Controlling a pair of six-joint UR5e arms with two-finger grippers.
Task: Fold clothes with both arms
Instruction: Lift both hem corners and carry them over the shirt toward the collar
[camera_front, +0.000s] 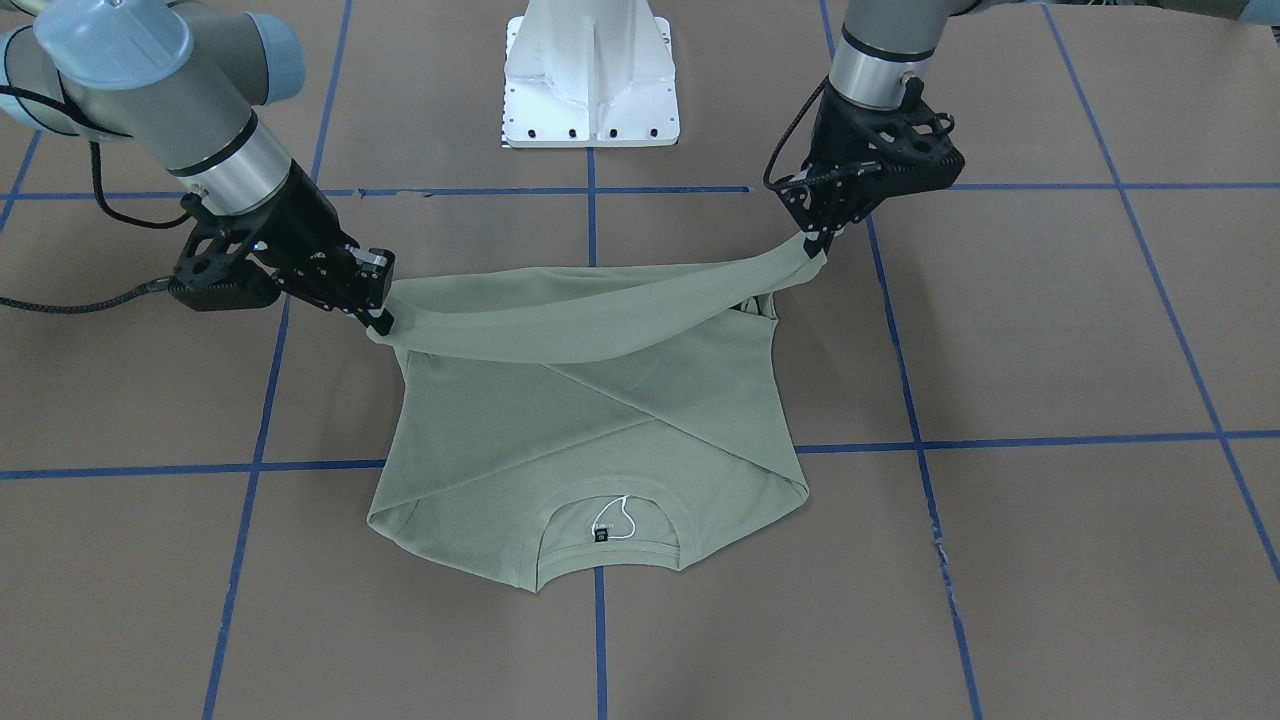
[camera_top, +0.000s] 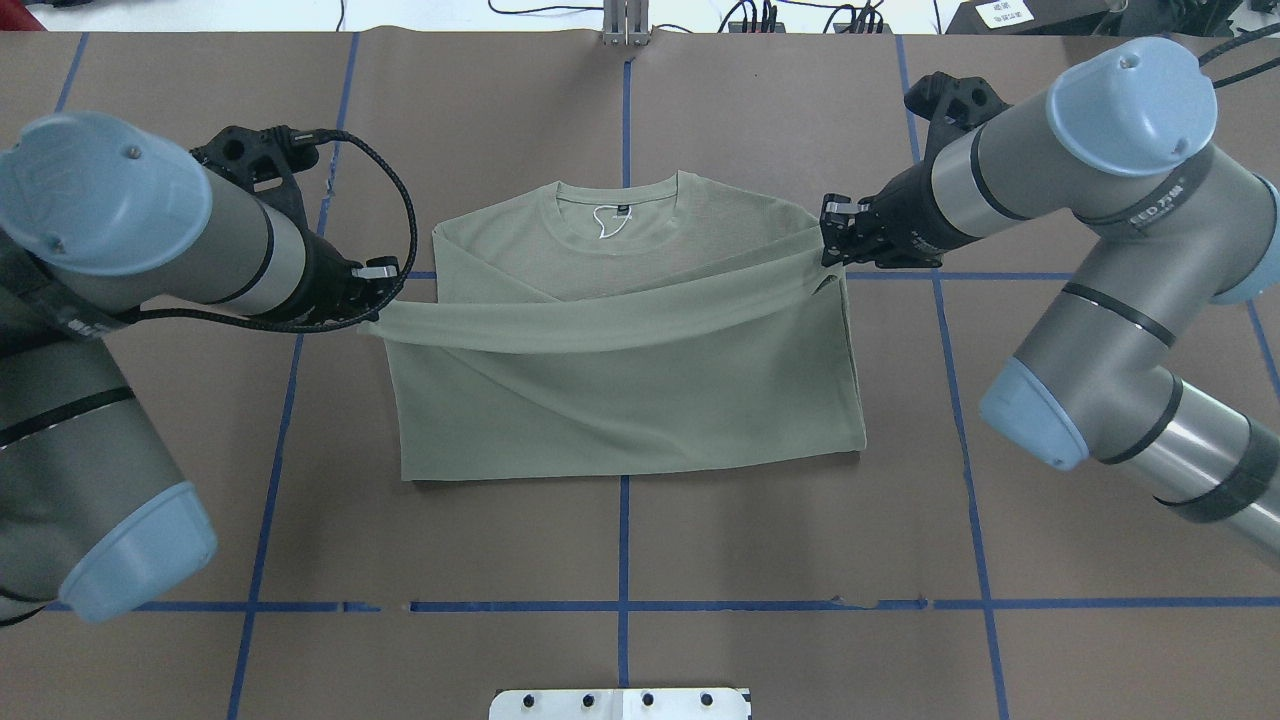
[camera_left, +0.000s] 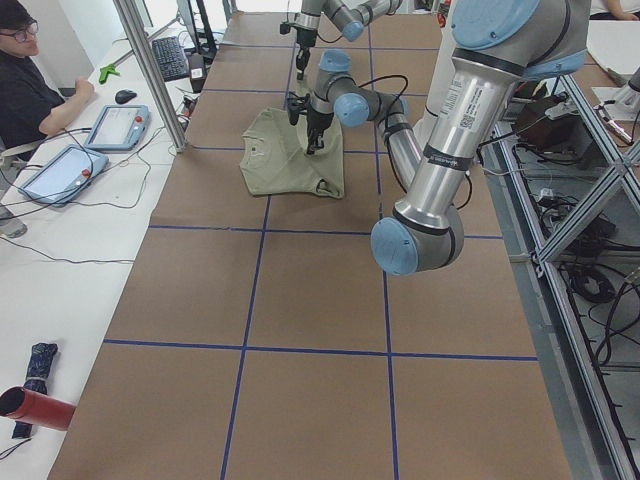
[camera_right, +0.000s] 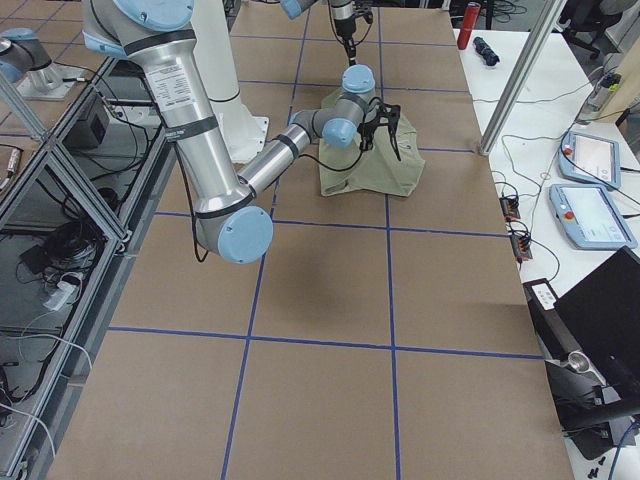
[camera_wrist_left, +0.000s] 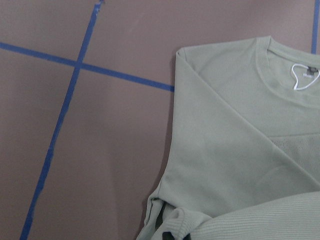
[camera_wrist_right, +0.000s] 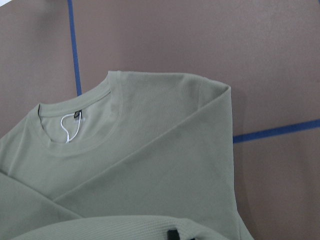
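Brown table bears shirt, pinched by left tool and right tool.

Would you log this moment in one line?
left gripper: shut on shirt | right gripper: shut on shirt | hem: lifted between them
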